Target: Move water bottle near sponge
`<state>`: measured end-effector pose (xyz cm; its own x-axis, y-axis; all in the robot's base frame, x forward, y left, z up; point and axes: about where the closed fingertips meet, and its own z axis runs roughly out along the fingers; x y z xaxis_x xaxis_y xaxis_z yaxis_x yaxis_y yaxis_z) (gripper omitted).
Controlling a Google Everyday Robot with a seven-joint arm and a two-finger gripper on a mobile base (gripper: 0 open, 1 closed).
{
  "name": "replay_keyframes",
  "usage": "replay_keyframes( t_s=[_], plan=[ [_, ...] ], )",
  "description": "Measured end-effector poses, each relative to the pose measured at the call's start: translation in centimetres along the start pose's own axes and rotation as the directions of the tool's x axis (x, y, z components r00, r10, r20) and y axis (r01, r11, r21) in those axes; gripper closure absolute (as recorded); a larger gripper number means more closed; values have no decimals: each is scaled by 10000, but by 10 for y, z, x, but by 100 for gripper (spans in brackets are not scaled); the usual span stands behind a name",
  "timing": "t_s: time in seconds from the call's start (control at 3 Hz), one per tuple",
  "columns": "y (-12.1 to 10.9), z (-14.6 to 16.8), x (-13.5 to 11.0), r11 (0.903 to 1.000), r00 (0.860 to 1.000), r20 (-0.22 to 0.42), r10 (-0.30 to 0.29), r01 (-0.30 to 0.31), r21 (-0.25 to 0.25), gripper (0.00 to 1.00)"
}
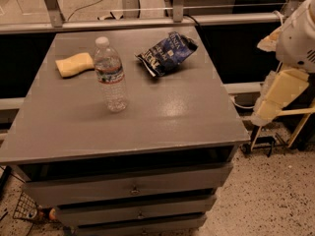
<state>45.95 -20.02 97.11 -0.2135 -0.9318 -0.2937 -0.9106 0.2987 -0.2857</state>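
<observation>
The water bottle (110, 76) is clear with a white cap and a white-and-red label. It stands upright on the grey cabinet top (162, 112), left of centre. The pale yellow sponge (74, 64) lies just behind and left of the bottle, about a hand's width away. My gripper (268, 107) hangs at the right edge of the view, off the cabinet's right side and above its top. It is far from the bottle and holds nothing.
A dark blue snack bag (166, 52) lies at the back, right of the bottle. A metal rail (147, 22) runs behind the cabinet. Drawers (133, 188) are below the top. A speckled floor lies to the right.
</observation>
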Motion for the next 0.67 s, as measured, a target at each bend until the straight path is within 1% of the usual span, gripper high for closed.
replay_keyframes(
  t_s=[0.33,0.67],
  plan=[
    [-16,35,-42,9999,9883,1522,36,-56,126,0],
    [-34,80,-111,9996,9388,3432,281,-259,-110,0]
  ],
)
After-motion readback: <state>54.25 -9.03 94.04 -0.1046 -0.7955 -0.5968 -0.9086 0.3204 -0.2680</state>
